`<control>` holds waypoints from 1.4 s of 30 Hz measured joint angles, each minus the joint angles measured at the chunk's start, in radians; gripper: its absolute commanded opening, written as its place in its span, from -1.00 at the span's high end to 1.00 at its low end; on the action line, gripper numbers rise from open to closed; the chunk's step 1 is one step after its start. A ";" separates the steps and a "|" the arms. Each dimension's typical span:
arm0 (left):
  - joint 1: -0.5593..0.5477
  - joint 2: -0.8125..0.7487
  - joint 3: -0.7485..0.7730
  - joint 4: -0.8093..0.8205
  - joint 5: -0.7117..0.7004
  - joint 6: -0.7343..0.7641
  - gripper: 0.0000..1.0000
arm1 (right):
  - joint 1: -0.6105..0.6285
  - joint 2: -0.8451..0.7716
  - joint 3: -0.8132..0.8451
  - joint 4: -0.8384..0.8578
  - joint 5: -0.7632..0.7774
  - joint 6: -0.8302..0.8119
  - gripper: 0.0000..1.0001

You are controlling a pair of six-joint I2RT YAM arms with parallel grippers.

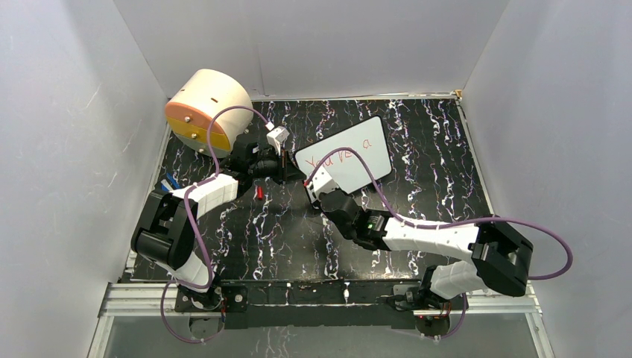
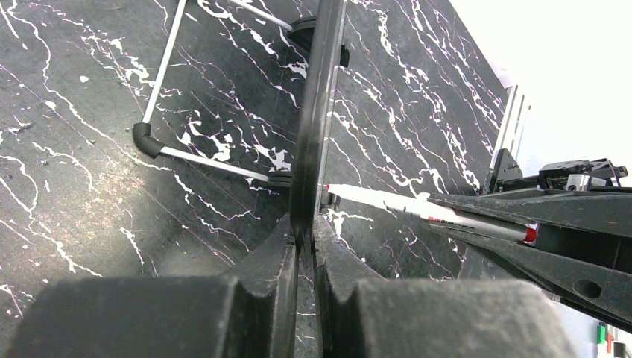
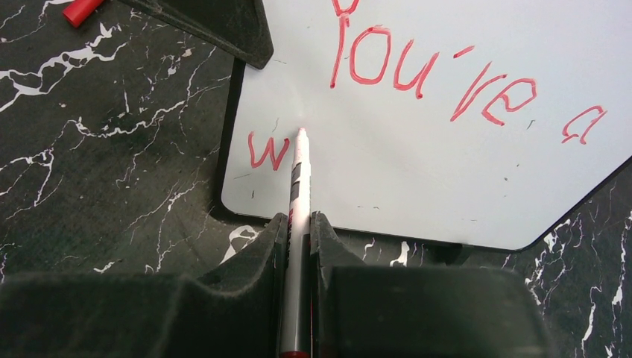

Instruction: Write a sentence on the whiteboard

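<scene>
- Writing is partway done: the sentence [image 3: 440, 74] reads "You're a" on top, with only a "w" begun below.
- The right gripper [image 3: 298, 224] is clamped on a red marker [image 3: 298, 179], its tip at the whiteboard [image 3: 417, 171] just right of that "w".
- The left gripper [image 2: 302, 239] pinches the whiteboard's left edge, steadying it on a wire stand [image 2: 147, 139].
- Next, I judge: light, steady strokes running rightward along the lower line.
- Black marbled bench [image 1: 417, 224], white walls [image 1: 74, 112] around; a red cap [image 1: 258, 192] lies near the whiteboard.

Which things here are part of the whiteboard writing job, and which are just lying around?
In use: whiteboard, left hand gripping its edge, red lettering, marker in right hand.
Lying about: beige drum, red cap, small blue item.
</scene>
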 measured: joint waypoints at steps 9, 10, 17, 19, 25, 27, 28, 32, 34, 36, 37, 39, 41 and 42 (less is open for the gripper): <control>0.000 0.000 0.000 0.000 -0.003 0.000 1.00 | -0.009 0.027 0.000 0.009 -0.009 0.009 1.00; 0.000 0.000 0.000 0.000 -0.004 0.000 1.00 | -0.009 0.028 0.000 0.011 -0.008 0.009 1.00; 0.000 0.000 0.000 0.000 -0.010 0.000 1.00 | -0.010 0.033 0.000 0.016 0.000 0.017 1.00; 0.000 0.000 0.000 0.000 -0.010 0.000 1.00 | -0.009 0.033 0.000 0.015 -0.001 0.017 1.00; 0.000 0.000 0.000 0.000 -0.010 0.000 1.00 | -0.017 0.014 -0.009 0.011 -0.019 0.017 1.00; 0.000 0.000 0.000 0.000 -0.010 0.000 1.00 | -0.019 -0.002 -0.025 0.003 -0.024 0.017 1.00; 0.000 0.000 0.000 0.000 -0.010 0.000 1.00 | -0.022 -0.010 -0.032 -0.001 -0.028 0.017 1.00; 0.000 -0.001 0.000 0.000 -0.010 0.000 1.00 | -0.023 -0.026 -0.033 -0.012 -0.036 0.019 1.00; 0.000 -0.001 0.000 0.000 -0.010 0.000 1.00 | -0.023 -0.027 -0.033 -0.013 -0.039 0.021 1.00; 0.000 -0.001 0.000 0.000 -0.010 0.000 1.00 | -0.023 -0.027 -0.033 -0.013 -0.043 0.021 1.00; 0.000 -0.001 0.000 0.000 -0.010 0.000 1.00 | -0.023 -0.027 -0.033 -0.012 -0.044 0.022 1.00; 0.000 -0.001 0.000 0.000 -0.010 0.000 1.00 | -0.023 -0.027 -0.033 -0.012 -0.047 0.022 1.00; 0.000 -0.001 0.000 0.000 -0.010 0.000 1.00 | -0.023 -0.027 -0.033 -0.010 -0.047 0.022 1.00; 0.000 -0.001 0.000 0.000 -0.010 0.000 1.00 | -0.023 -0.026 -0.033 -0.008 -0.047 0.022 1.00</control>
